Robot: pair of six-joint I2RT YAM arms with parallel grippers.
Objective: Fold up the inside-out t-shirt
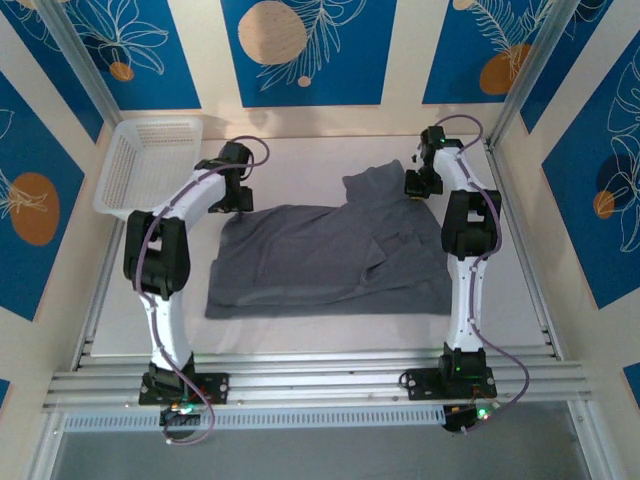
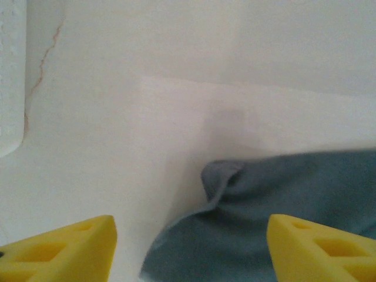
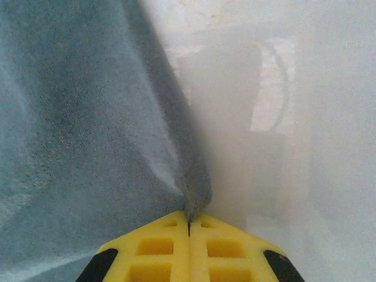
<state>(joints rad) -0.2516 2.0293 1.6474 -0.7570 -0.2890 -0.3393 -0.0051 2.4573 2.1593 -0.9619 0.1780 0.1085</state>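
The slate-grey inside-out t-shirt lies spread on the white table, with one part raised at its far right. My right gripper is there, its yellow jaws pressed together on a pinched edge of the t-shirt; in the right wrist view the gripper has cloth rising from its tips. My left gripper is at the shirt's far left corner. In the left wrist view the left gripper is open, its yellow fingers wide apart, with a curled corner of the t-shirt between and beyond them.
A white plastic mesh basket stands at the far left of the table, close to the left arm; its white edge shows in the left wrist view. Patterned walls enclose the table on three sides.
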